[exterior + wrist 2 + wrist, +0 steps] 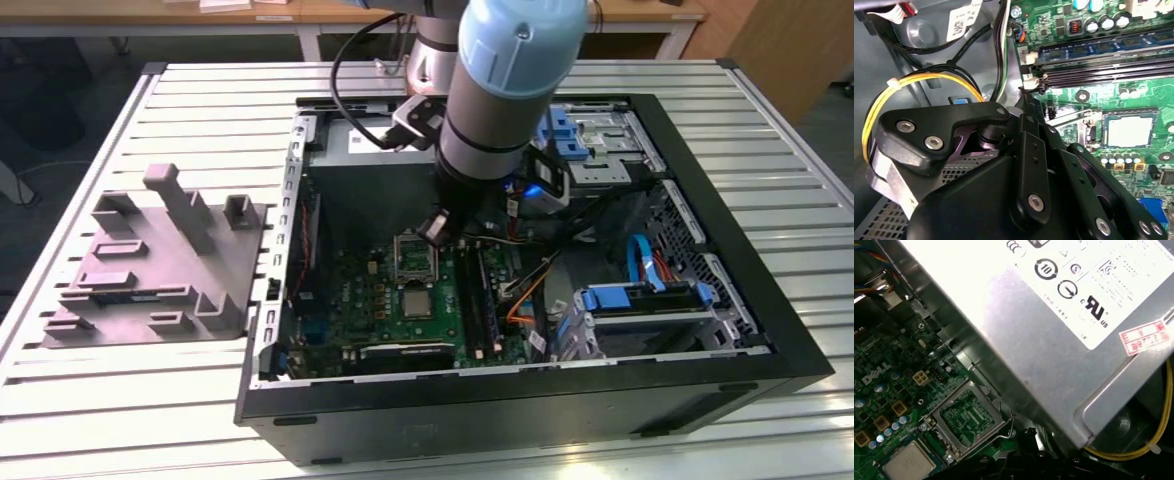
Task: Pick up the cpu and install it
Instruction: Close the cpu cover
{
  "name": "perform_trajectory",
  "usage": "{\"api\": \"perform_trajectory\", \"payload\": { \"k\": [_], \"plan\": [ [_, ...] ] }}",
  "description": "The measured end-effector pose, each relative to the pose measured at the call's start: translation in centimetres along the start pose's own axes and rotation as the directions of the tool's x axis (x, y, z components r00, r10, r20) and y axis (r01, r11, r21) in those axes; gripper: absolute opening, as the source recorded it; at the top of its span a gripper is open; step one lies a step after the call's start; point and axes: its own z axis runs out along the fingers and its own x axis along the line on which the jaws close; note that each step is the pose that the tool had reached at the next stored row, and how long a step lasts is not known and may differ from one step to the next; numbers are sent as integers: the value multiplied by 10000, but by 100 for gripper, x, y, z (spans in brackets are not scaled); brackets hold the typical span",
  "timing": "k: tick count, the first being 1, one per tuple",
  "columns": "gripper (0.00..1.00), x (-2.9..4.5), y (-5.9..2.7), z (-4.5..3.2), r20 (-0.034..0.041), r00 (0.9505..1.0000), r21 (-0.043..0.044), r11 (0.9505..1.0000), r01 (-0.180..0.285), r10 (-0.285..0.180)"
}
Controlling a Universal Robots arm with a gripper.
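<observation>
The cpu (418,301) is a small silvery square lying flat in the socket on the green motherboard (360,300) inside the open computer case. It shows in both wrist views, pale-topped (1130,131) and at the picture's edge (908,462). The socket's metal load plate (969,417) stands swung open beside it, with its wire lever (1074,116) raised. My gripper (434,230) hangs low inside the case just above the open load plate (414,258), a short way from the cpu. Its black linkage (1024,165) holds nothing that I can see.
The silver power supply (1054,315) sits close beside the socket. Long black memory sticks (1104,60) lie next to the cpu. Cables (534,275) and a blue drive cage (641,300) crowd the exterior view's right. A grey moulded tray (147,270) rests on the slatted table outside the case.
</observation>
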Motion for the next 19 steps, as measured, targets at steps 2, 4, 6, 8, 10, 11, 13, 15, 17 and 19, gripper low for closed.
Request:
{"api": "perform_trajectory", "payload": {
  "k": [2, 4, 6, 8, 10, 11, 13, 15, 17, 19],
  "plan": [
    [11, 0, 10, 14, 2, 10000, 0, 10000, 1, -1],
    [11, 5, 15, 23, 1, 10000, 1, 10000, 1, -1],
    [11, 8, 18, 33, 2, 10000, 1, 10000, 1, -1],
    [11, 22, 32, 38, -2, 10000, 2, 10000, 1, -1],
    [11, 43, 56, 42, -1, 10000, 4, 10000, 1, -1],
    [11, 49, 63, 43, -9, 10000, 12, 10000, 0, 0],
    [11, 53, 67, 44, -73, 10000, 69, 10000, -5, 5],
    [11, 53, 68, 40, -181, 9998, 170, 9999, -12, 15],
    [11, 52, 70, 30, -301, 9995, 278, 9996, -19, 28],
    [11, 49, 75, 15, -370, 9993, 342, 9994, -22, 35]
  ]
}}
